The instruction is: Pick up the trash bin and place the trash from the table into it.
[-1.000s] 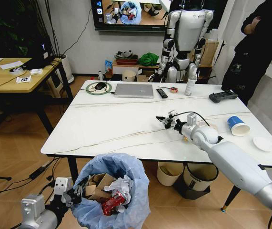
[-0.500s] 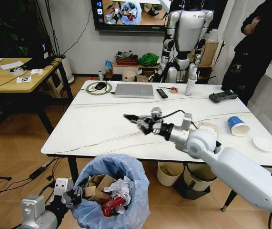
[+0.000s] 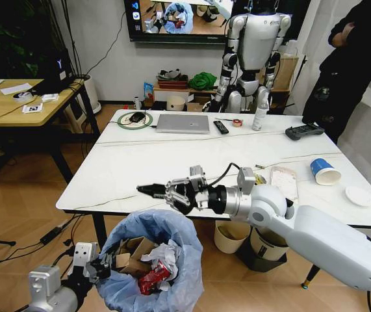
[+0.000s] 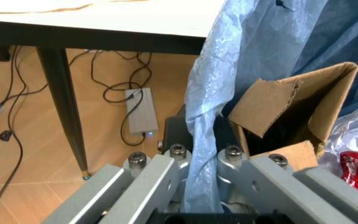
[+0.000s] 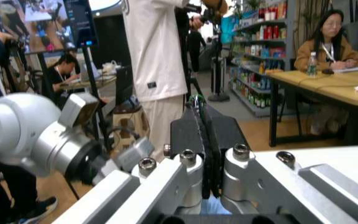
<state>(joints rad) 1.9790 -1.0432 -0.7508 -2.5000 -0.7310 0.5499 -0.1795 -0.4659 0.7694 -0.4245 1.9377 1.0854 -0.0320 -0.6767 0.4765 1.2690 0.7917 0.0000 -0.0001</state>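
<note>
The trash bin (image 3: 172, 229), lined with a light-blue bag, hangs below the front edge of the table (image 3: 140, 162). My left gripper (image 3: 98, 267) is shut on its bag rim (image 4: 204, 116). Brown cardboard (image 4: 291, 107), white paper (image 3: 166, 250) and a red wrapper (image 3: 154, 276) lie inside. My right gripper (image 3: 151, 190) reaches past the table's front edge, just above the bin. Its pads (image 5: 197, 135) are pressed shut on a thin piece of trash. A blue-white paper cup (image 3: 323, 171) and a clear packet (image 3: 282, 181) lie at the table's right.
A laptop (image 3: 182, 123), remote (image 3: 220, 127), bottle (image 3: 259, 117) and black controller (image 3: 304, 131) line the far side. A cream bucket (image 3: 230, 235) and a black-rimmed white bin (image 3: 273, 242) stand under the table. A wooden desk (image 3: 10, 101) is at the left.
My right arm has swung from the table's middle to the left and toward the front edge, ending above the bin. The left gripper and the bin have stayed put.
</note>
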